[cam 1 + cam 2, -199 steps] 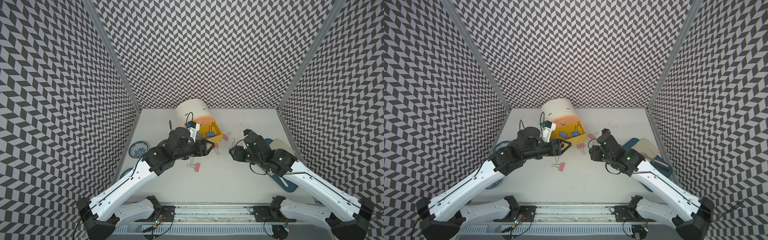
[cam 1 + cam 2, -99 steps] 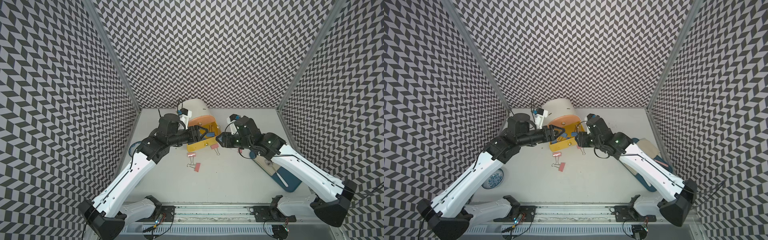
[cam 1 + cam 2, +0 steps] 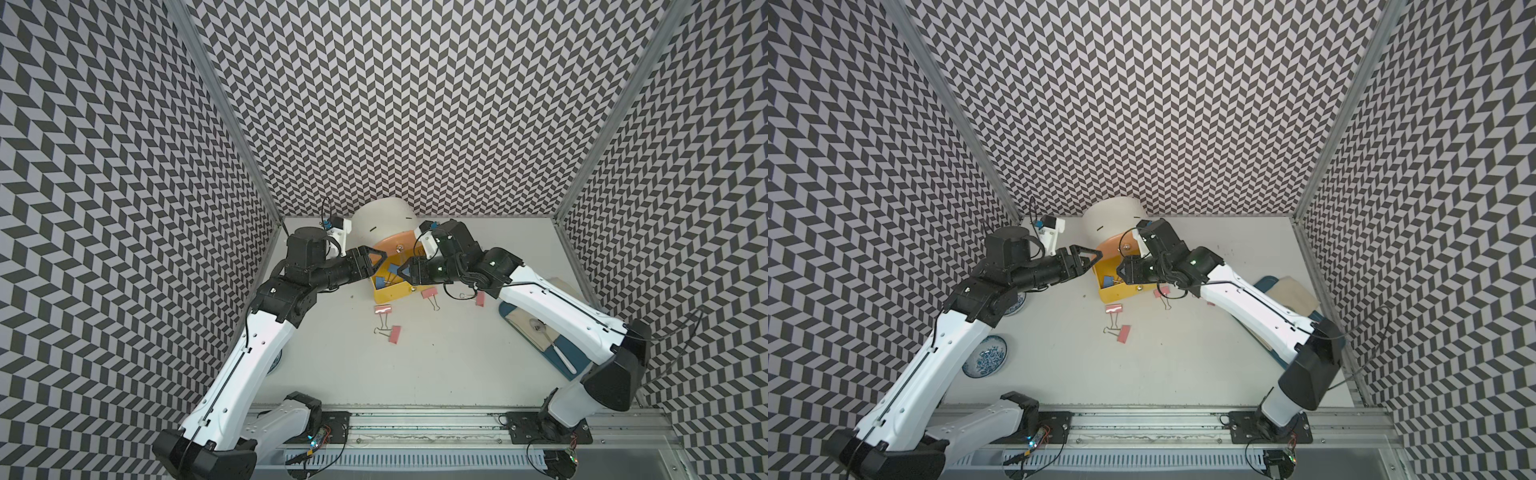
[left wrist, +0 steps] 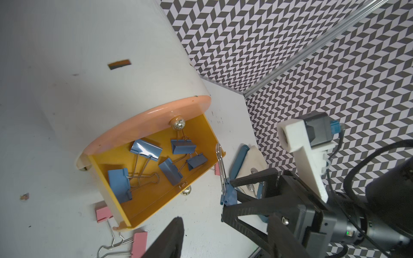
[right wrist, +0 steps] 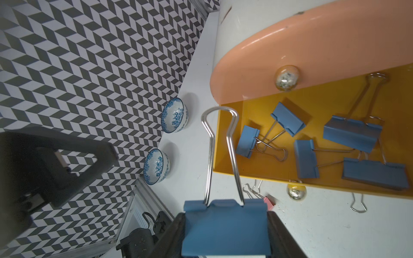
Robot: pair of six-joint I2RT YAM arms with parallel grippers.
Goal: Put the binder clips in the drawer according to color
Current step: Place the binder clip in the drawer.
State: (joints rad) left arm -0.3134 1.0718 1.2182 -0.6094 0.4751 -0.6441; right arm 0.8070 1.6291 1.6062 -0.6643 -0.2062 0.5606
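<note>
At 12 o'clock on surface, R gripper [image 3: 402, 271] clamps blue clip [image 5: 224, 227] at yellow drawer [image 4: 145, 214] rim; L gripper [image 3: 1095, 261] wide, empty. Risk: early release, loop snags rim, clip falls outside.

arms [image 3: 249, 365]: white shells, black joints | fingers [image 5: 67, 139]: black, triangular frames

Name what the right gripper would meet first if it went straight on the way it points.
Probably the yellow drawer's side wall; the right gripper's blue clip points at it, but depth is unclear.
</note>
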